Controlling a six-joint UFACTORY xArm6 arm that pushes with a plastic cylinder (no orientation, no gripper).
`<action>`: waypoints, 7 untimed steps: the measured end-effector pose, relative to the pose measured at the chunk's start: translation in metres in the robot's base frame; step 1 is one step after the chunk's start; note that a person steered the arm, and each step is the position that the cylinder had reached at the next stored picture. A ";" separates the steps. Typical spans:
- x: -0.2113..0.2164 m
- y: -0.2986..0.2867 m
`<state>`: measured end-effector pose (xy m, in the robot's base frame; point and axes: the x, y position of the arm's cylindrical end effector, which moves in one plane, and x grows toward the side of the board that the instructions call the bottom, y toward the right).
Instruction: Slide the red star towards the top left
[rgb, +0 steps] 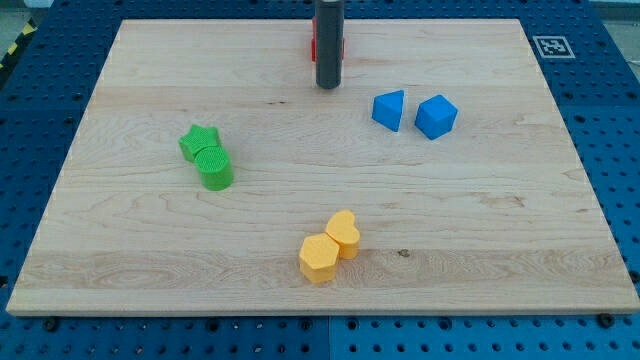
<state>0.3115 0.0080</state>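
So the red star (312, 40) is mostly hidden behind the rod, up near the top edge of the tabletop (500, 250), about at the middle. Only slivers of red are seen either side of the rod, so its star shape can't really be confirmed from this view. The tip (328, 87) is planted just below the red block, toward the view's bottom, and whether it's actually touching can't be told.

What could go wrong: the star is already close to the top edge, so a push with too much upward lean would likely send it off the wood onto the blue pegboard. A star's points also tend to make it spin off a round rod if it's caught off-centre, and then it would slip past instead of travelling left.

No pincer is fitted here, just the rod, so nothing can be said about a grasp.

Materials: the blocks look like matte, faintly ribbed plastic; the tabletop is pale, smooth wood with light grain.

Further out, a blue triangular block (389, 110) and a blue cube (436, 116) sit to the right, close but apart. On the left, a green star (198, 142) is touching a green cylinder (215, 169). Near the bottom, a yellow heart (343, 234) is pressed against a yellow hexagon (318, 258). All are well out of the path.
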 end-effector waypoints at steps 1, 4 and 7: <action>-0.010 0.012; -0.025 0.044; -0.053 0.058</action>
<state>0.2586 0.0663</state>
